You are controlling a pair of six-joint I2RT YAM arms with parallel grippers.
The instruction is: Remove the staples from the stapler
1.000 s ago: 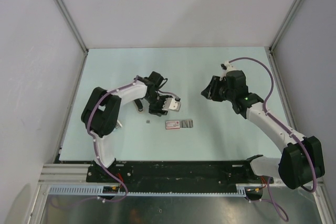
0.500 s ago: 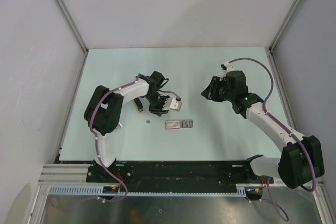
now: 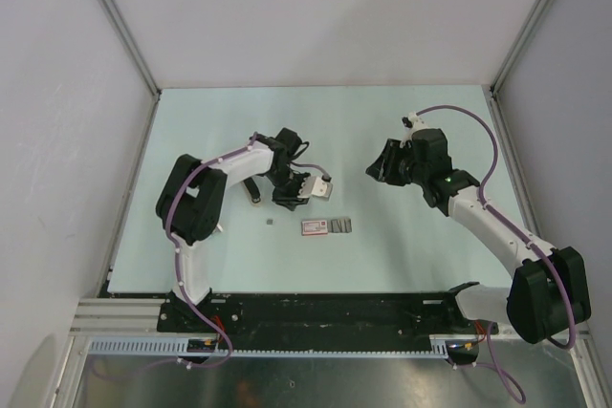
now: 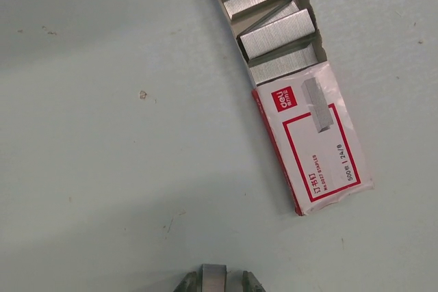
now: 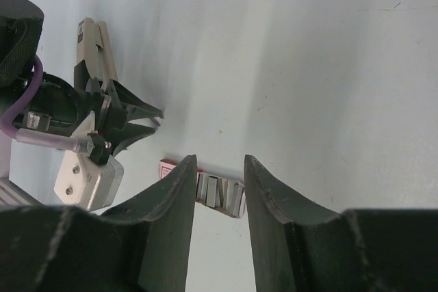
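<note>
Top view, left gripper (image 3: 290, 202): lowered over the table (image 3: 430, 255) between the stapler (image 3: 253, 191) and the staple box (image 3: 314, 226), likely to ferry a load from one to the other.
Top view, stapler: lying on the table just left of that gripper, free of both arms.
Top view, right gripper (image 3: 378, 167): raised well off to the right, probably parked out of the way.
Left wrist, left gripper (image 4: 214, 286): tips drawn close on a small silvery block, judged to be the staples (image 4: 213, 275), loose rather than pinched.
Left wrist, staple box (image 4: 315, 141): ahead of the tips, tray slid out with spare strips (image 4: 277, 35) bared; a likely drop spot.
Right wrist, fingers (image 5: 171, 217): spread apart, gripping nothing, framing the box below.
Right wrist, stapler (image 5: 92, 46): beyond the left gripper, long parts splayed, seemingly opened so the magazine could be emptied.
Risk: so thin a pinch, once made, could slip; a low, gentle release seems wise.
</note>
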